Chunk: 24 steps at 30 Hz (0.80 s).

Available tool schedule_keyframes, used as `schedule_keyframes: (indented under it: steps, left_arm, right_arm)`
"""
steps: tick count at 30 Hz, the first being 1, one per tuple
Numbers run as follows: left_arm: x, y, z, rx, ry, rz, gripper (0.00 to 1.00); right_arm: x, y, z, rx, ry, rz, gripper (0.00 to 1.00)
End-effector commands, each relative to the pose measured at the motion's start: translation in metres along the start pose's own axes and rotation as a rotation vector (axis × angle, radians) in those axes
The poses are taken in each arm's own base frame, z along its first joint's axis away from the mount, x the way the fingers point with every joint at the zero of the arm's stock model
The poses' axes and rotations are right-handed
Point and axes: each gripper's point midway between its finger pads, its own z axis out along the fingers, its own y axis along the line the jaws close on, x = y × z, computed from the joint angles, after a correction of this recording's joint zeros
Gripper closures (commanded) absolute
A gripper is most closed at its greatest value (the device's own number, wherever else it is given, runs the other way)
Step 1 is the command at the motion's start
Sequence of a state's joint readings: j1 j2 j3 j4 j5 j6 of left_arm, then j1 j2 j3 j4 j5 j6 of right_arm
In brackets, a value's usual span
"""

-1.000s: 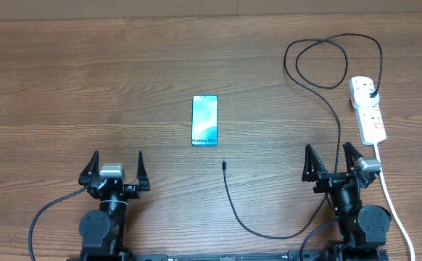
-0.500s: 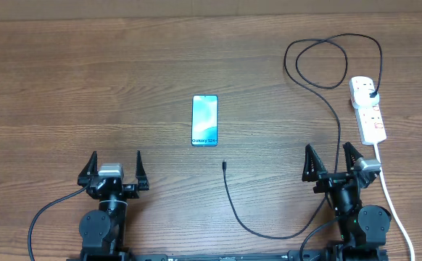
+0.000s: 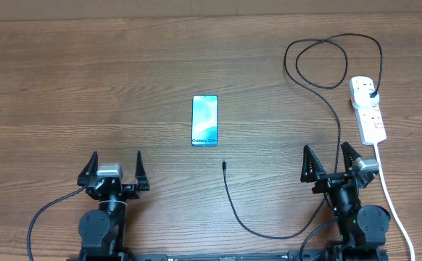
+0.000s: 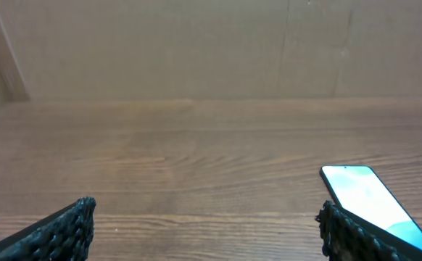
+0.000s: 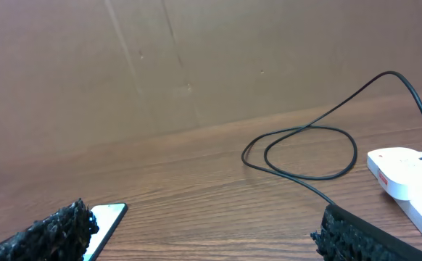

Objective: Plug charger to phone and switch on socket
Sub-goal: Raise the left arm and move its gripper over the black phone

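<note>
Wood-grain brown desk (image 3: 88, 72) carries everything spread out flat with room around each item, so either arm can reach in without knocking a neighbour. The phone (image 3: 204, 120) lies face up near the middle, screen lit teal, its long side running away from the robot and its "Galaxy" end nearest the arms. The charger (image 3: 234, 206) is a thin black cable. Its connector tip (image 3: 225, 165) rests on the wood just below and slightly right of the phone, close to it but not touching. From there the cable curves toward the right arm, runs up the desk, loops once and ends at the plug (image 3: 371, 93), which appears to be seated already in the far end of the socket (image 3: 368, 110). That white strip lies on the right side, its white cord (image 3: 392, 203) trailing off the near edge past the right arm. The left gripper (image 3: 116, 158) waits at the near edge with its jaws spread fully wide and nothing between them, well apart from the phone. The right gripper (image 3: 325, 148) is just as wide and equally empty, with the cable passing close by it. Nothing of the task looks begun, and the loose tip seems the natural first pick.
</note>
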<state>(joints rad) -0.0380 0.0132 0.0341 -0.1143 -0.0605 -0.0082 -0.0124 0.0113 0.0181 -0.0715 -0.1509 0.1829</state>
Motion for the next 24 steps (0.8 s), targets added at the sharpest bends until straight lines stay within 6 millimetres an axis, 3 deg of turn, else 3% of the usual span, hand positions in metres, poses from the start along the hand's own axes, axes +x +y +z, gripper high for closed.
schedule_keyframes:
  steps: [1,5,10,16,24]
  left_arm:
    - [-0.043,-0.001,-0.012,0.007,-0.073,-0.046,0.0]
    - [-0.074,0.0,-0.024,0.008,-0.09,-0.066,0.0]
    - [-0.095,0.0,-0.025,0.012,-0.085,-0.117,0.0]
    - [-0.114,-0.009,-0.01,0.046,0.029,-0.129,0.0]
    - [-0.136,-0.024,0.021,0.098,0.384,-0.129,0.0]
  right_arm:
    - [0.003,0.001,0.0,-0.006,0.001,-0.001,0.0]
    - [0.003,0.0,0.0,-0.002,0.0,-0.001,0.0]
    - [0.001,-0.007,0.0,0.024,-0.007,-0.001,0.0]
    - [0.001,-0.006,0.0,0.023,-0.006,-0.001,0.0]
    - [0.001,-0.006,0.0,0.023,-0.006,-0.001,0.0]
